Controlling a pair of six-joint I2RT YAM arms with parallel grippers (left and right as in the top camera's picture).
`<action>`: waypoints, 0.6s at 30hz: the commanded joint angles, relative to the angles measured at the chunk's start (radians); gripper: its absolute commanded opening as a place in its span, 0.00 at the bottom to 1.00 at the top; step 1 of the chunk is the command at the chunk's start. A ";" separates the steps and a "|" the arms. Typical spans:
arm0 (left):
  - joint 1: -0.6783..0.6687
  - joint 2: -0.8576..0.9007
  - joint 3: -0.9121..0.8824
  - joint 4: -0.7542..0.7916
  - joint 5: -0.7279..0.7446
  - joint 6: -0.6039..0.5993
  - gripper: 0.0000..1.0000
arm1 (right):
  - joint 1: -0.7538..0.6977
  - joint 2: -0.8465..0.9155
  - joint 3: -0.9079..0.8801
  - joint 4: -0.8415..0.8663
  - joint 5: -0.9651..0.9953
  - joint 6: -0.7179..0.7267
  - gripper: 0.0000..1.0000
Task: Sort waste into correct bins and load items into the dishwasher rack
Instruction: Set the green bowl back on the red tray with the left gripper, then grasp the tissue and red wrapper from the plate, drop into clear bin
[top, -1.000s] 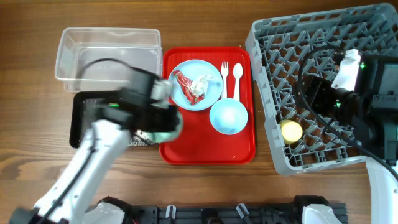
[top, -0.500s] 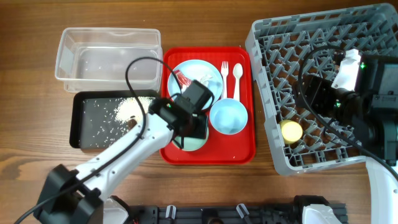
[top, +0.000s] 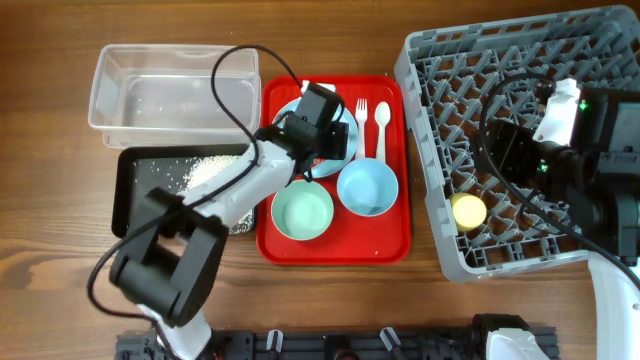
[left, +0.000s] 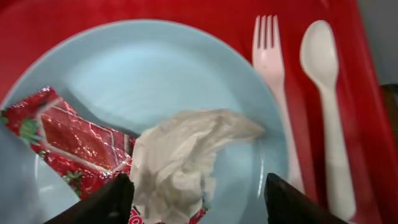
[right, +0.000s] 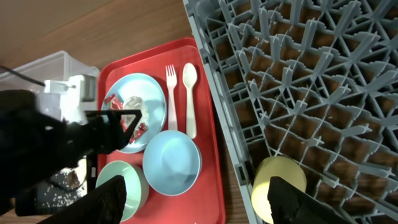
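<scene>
My left gripper (left: 196, 208) hangs open just over the light blue plate (left: 168, 68). Its fingers straddle the crumpled white tissue (left: 180, 158), which lies partly on the red wrapper (left: 71, 137). The white fork (left: 273, 93) and spoon (left: 324, 99) lie to the right on the red tray. A pale green bowl (top: 302, 213) and a light blue bowl (top: 368, 187) stand free on that tray. My right gripper (right: 205, 202) is open and empty above the dishwasher rack (top: 520, 60), near the yellow cup (top: 466, 210) inside it.
The clear tub (top: 175, 90) sits at the back left. In front of it is the black tray (top: 135, 200), scattered with white grains. The red serving tray (top: 390, 240) lies between these bins and the rack. The left arm's cable loops over the tub.
The left arm swung from the black tray to the red tray, set down the pale green bowl, opened and moved back over the plate. The right arm has not moved.
</scene>
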 joint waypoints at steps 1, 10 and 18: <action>0.004 0.042 0.004 0.013 -0.013 0.014 0.42 | -0.002 0.006 0.013 0.001 -0.013 0.005 0.74; 0.027 -0.162 0.067 -0.139 -0.013 0.014 0.04 | -0.002 0.006 0.013 -0.002 -0.013 0.006 0.74; 0.262 -0.317 0.068 -0.199 -0.124 0.014 0.04 | -0.002 0.006 0.013 -0.002 -0.013 0.006 0.74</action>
